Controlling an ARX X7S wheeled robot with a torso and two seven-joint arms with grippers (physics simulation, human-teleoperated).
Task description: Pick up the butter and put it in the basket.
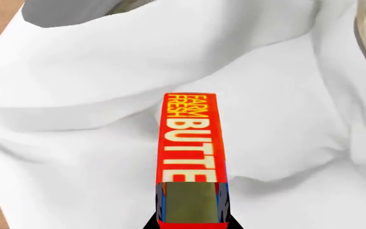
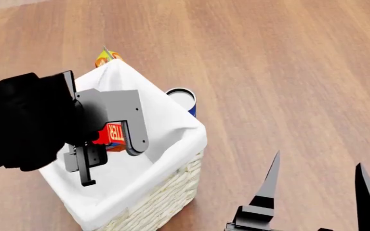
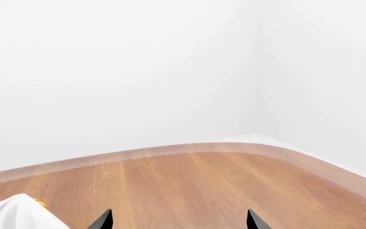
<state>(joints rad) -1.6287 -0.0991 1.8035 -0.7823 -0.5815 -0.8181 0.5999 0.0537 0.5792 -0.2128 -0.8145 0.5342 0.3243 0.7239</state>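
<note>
You see the butter as a glossy printed carton. The basket shows rough cream woven wicker under a soft, matt white cloth liner with smooth folds. The floor looks like smooth wood grain.

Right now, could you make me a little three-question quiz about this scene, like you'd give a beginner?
1. True or false: the left gripper holds the butter over the basket.
2. What lines the basket? A) white cloth B) blue plastic C) nothing
3. Fill in: the right gripper is ____, holding nothing.

Key
1. True; the wrist view shows the butter carton above the white liner.
2. A
3. open; its fingers stand apart over the wooden floor.
</note>
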